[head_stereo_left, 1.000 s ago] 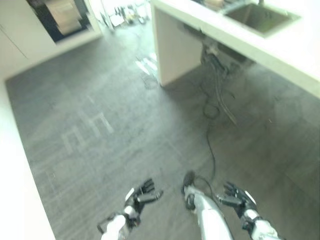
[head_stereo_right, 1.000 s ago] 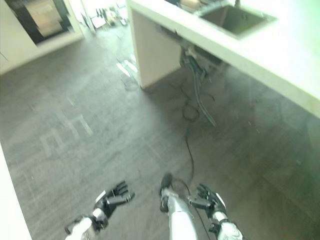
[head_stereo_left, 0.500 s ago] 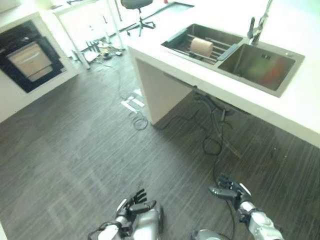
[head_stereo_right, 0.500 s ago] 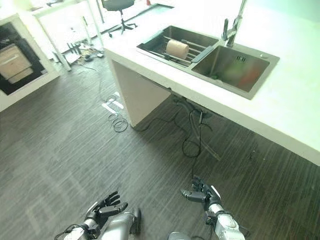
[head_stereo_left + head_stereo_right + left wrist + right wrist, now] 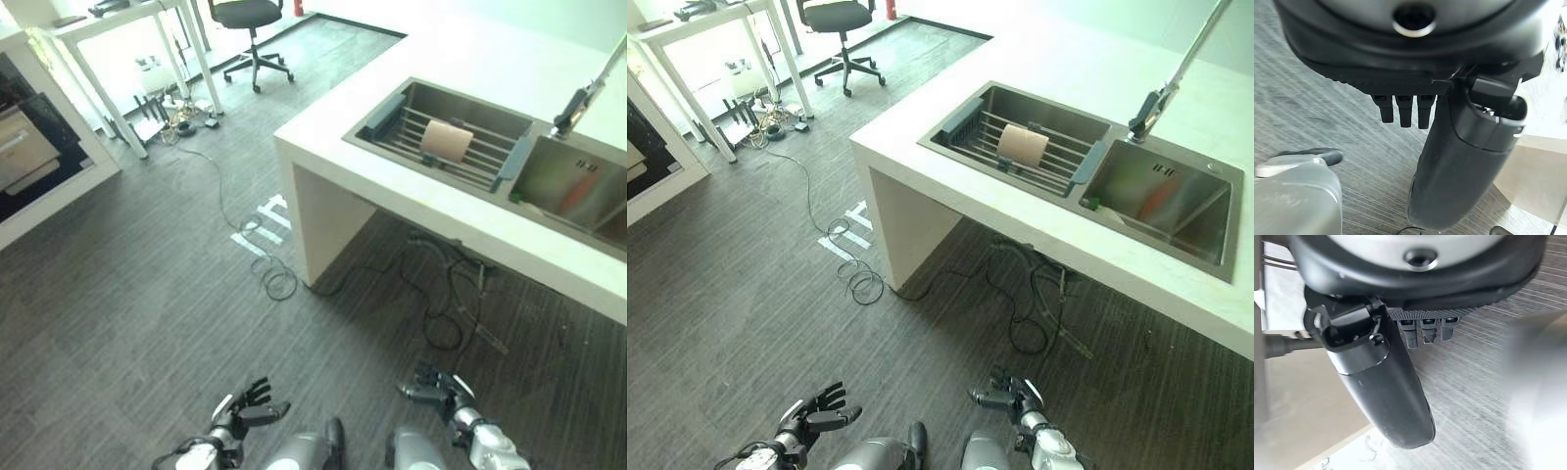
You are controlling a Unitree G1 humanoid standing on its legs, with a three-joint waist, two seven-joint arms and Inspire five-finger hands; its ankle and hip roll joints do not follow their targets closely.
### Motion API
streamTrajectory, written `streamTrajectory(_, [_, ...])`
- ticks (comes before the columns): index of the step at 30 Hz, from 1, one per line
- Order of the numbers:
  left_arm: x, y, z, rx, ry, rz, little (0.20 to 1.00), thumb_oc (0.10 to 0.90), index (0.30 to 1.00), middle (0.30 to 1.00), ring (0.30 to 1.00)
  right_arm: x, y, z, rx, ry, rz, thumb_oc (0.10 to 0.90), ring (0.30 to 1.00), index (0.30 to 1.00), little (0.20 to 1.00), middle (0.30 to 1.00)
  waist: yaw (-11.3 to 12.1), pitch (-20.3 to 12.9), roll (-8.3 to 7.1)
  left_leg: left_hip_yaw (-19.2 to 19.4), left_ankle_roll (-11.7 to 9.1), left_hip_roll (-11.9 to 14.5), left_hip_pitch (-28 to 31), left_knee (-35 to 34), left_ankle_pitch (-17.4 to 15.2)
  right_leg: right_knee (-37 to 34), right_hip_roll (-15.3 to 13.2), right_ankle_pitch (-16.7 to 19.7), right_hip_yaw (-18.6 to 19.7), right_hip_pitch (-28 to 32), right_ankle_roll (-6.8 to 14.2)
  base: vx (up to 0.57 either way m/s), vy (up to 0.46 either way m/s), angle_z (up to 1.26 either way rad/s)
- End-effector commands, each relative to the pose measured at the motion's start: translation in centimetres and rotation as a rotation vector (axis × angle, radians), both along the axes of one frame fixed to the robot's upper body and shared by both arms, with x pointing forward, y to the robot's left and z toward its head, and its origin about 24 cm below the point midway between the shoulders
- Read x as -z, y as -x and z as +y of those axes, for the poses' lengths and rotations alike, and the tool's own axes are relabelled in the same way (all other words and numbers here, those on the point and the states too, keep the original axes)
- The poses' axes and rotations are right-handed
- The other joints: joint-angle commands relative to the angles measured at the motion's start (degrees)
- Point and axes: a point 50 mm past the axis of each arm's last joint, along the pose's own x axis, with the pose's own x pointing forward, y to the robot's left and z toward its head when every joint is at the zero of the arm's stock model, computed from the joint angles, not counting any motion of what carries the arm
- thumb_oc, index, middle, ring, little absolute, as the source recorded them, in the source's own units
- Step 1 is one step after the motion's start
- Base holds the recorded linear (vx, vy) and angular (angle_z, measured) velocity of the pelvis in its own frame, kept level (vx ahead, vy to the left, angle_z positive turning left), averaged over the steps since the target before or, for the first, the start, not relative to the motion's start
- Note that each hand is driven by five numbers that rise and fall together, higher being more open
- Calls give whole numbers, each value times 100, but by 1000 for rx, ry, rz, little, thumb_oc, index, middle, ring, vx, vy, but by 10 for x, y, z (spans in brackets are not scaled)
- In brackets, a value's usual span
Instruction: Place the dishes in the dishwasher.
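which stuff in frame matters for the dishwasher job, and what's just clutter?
Job:
- cup lying on its side on the rack in the sink's left basin
- left hand, open, holding nothing
- right hand, open, holding nothing

Lying about:
- office chair
- white table with odds and ends under it
- cable coil on the floor
- faucet

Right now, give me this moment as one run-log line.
left hand: open, holding nothing, low over floor | right hand: open, holding nothing | tan cup: on its side on sink rack | dishwasher: unseen
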Motion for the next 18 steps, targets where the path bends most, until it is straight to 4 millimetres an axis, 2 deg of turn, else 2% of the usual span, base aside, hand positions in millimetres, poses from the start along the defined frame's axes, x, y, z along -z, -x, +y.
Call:
streamTrajectory(1, [-9,-11,-1,-3,-3,-85,900,800,900,900,900,-18,-18,-29,-20,82,-87,800,900,900,900,900,1,37,43,-499,-188,252,312,695,-1129,-1376,-162,1392,-107,343,365,256,-158,18])
streamTrajectory(2, [-9,-11,-1,-3,-3,-85,900,800,900,900,900,-18,-18,-29,-20,82,-87,800,900,900,900,900,1,37,43,-499,-188,252,312,695,-1129,-1376,-162,1392,-107,343,365,246,-276,38])
streamTrajectory(3, [-7,-9,-2,-11,-10,-66,900,800,900,900,900,-15,-15,-30,-13,84,-47,800,900,900,900,900,-36,-20,40,-571,-266,317,287,695,-1109,-1775,59,1163,59,528,328,188,-247,20])
streamTrajectory(5, [-6,-6,-1,-26,-14,-54,900,800,900,900,900,-13,-14,-29,-28,94,-24,800,900,900,900,900,-28,-111,7,-526,-367,361,284,695,-1065,-1879,146,796,82,603,212,214,-258,-8])
streamTrajectory(6, [-4,-4,-3,-31,-22,-43,900,800,900,900,900,-11,-13,-30,-35,103,-3,800,900,900,900,900,7,-150,-33,-472,-421,368,373,695,-1107,-1879,241,530,223,713,139,290,-232,-7])
streamTrajectory(7, [-1,0,-6,-31,-35,-25,900,800,900,900,900,-10,-12,-33,-18,116,22,800,900,900,900,900,24,-232,-127,-390,-516,336,441,695,-867,-1879,328,272,454,873,49,345,-267,-54])
streamTrajectory(8, [0,0,-11,-28,-29,-19,900,800,900,900,900,-11,-12,-37,-13,130,38,800,900,900,900,900,98,-174,-256,-197,-739,425,360,961,-71,-1879,317,81,623,1113,-56,260,-205,-70])
streamTrajectory(10, [0,-1,-12,-24,-26,-19,900,800,900,900,900,-11,-12,-39,-11,135,44,800,900,900,900,900,112,-129,-265,-170,-834,496,98,1375,126,-1879,351,32,678,1198,-105,114,-113,-68])
streamTrajectory(11, [0,-2,-15,-22,-24,-14,900,800,900,900,900,-10,-9,-41,-12,143,57,800,900,900,900,900,145,-70,-251,-160,-895,528,-259,1768,244,-1879,414,-9,742,1287,-179,246,-33,-46])
streamTrajectory(12, [2,1,-15,-46,-23,1,900,800,900,900,900,-8,-6,-42,-21,152,76,800,900,900,900,900,200,-59,-236,-219,-820,422,-291,1321,117,-1879,462,-43,816,1310,-138,288,14,-28])
streamTrajectory(14, [4,5,-13,-54,-29,14,900,800,900,900,900,-7,-4,-42,-25,158,87,800,900,900,900,900,223,-67,-217,-297,-804,433,-186,843,134,-1879,493,-74,837,1323,-114,213,99,-36])
streamTrajectory(15, [5,7,-11,-55,-35,24,900,800,900,900,900,-6,-2,-42,-21,163,95,800,900,900,900,900,230,-59,-110,-469,-823,520,-335,695,5,-1879,607,-101,826,1341,-100,160,159,-67])
streamTrajectory(17, [7,11,-11,-56,-31,35,900,800,900,900,900,-6,0,-44,-7,171,99,800,900,900,900,900,251,-21,45,-772,-961,631,-687,695,-103,-1879,769,-181,847,1368,-93,161,206,-40])
streamTrajectory(18, [8,13,-11,-56,-32,39,900,800,900,900,900,-6,1,-46,6,171,99,800,900,900,900,900,275,16,81,-854,-1065,677,-868,695,13,-1879,821,-243,876,1410,-93,135,193,-51])
